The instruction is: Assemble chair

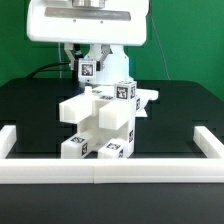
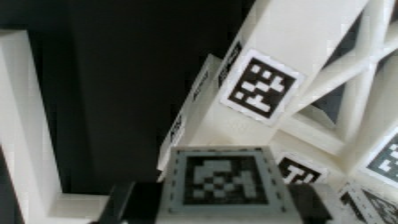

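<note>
Black table top filling the middle of the exterior view, long white border rail across the lower frame with short raised ends at both sides, green backdrop across the upper frame, black cable at upper left.

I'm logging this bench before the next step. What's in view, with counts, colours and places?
chair: one blocky cluster of joined parts, white with black-and-white tags, mid-table in front of the arm; the parts can't be counted apart.
rail: one, white, along the table's near edge, with raised ends at both sides.
table: one, black, under everything.
backdrop: one, green, behind the table.
arm: one, white, behind the chair.
gripper: one, low behind the chair's top, mostly hidden; partly open, holding a small white block with a black-and-white tag.
</note>
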Controlling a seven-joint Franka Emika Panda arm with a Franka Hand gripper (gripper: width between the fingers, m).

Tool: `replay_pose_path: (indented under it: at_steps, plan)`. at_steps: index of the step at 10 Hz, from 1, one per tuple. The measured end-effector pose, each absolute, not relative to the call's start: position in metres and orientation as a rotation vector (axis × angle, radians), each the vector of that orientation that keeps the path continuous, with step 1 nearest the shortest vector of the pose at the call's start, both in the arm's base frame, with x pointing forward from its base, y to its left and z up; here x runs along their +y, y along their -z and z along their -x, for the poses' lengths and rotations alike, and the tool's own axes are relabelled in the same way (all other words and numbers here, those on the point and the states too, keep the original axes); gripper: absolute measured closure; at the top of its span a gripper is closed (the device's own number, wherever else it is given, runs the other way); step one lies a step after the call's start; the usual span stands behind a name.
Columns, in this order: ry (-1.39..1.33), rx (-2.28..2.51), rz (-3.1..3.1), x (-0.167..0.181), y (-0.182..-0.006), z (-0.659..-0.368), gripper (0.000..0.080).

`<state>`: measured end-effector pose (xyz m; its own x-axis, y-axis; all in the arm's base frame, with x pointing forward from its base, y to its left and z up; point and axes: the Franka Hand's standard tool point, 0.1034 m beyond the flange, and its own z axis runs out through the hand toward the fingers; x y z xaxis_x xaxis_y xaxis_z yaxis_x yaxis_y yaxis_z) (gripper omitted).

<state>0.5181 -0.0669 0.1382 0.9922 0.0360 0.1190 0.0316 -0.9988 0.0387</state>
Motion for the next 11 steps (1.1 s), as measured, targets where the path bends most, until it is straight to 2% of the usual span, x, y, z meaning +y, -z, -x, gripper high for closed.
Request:
replay_pose_path:
  at_steps: [4, 11]
  plan:
    - [-0.183, 0.054, -3.097, -0.067, -0.137, -0.518, 0.0517]
    - [-0.152, 0.093, -3.066, -0.063, -0.123, -0.525, 0.0517]
